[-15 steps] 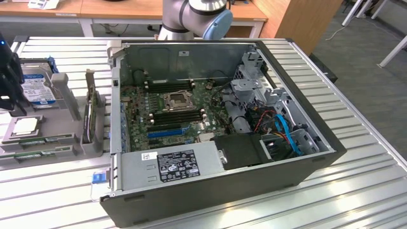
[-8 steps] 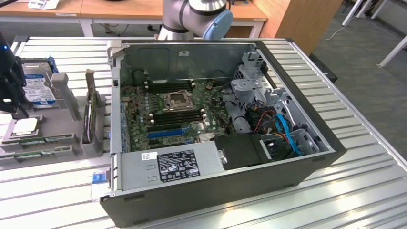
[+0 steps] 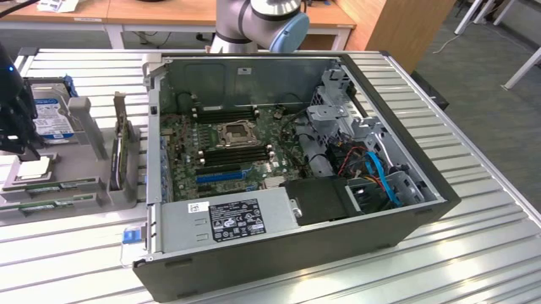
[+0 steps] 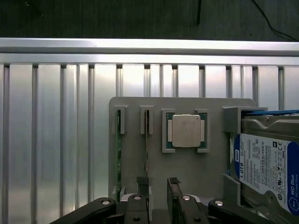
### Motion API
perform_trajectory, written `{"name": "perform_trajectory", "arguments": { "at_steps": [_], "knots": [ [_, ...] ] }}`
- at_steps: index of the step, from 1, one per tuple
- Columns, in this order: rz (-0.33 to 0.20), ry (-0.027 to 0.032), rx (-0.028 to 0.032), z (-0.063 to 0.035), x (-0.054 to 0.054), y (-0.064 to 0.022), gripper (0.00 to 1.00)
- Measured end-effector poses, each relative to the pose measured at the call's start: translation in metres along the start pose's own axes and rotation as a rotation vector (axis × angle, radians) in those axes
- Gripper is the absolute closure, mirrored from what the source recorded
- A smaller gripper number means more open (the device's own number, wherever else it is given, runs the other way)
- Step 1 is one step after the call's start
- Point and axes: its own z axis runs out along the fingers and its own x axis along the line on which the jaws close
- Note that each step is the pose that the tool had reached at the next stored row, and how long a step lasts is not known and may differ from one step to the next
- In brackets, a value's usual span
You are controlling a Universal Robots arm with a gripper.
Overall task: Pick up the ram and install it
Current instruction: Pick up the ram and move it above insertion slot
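Observation:
Two ram sticks stand on edge in slots of a grey holder tray (image 4: 187,172): one ram (image 4: 118,149) near the tray's edge, a second ram (image 4: 146,135) beside it. In the exterior view the ram sticks (image 3: 63,185) lie along the tray's front. My gripper (image 4: 158,184) hangs open over the tray, and one finger (image 4: 142,183) sits close over the end of the second stick, holding nothing. In the exterior view the gripper (image 3: 17,136) is a dark shape at the far left. The motherboard's black memory slots (image 3: 237,152) lie inside the open computer case (image 3: 406,215).
The tray also holds a silver processor (image 4: 186,131) and a hard drive (image 4: 268,168) with a blue-white label. The ribbed aluminium table (image 3: 473,253) carries both tray and case. A power supply (image 3: 228,218), drive cage (image 3: 338,120) and cables crowd the case.

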Motion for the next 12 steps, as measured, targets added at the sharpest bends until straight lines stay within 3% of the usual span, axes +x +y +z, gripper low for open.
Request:
{"name": "perform_trajectory", "arguments": {
  "at_steps": [12],
  "knots": [
    [0.000,0.0002,-0.0003,0.0110,0.0003,-0.0003,0.70]
  ]
}}
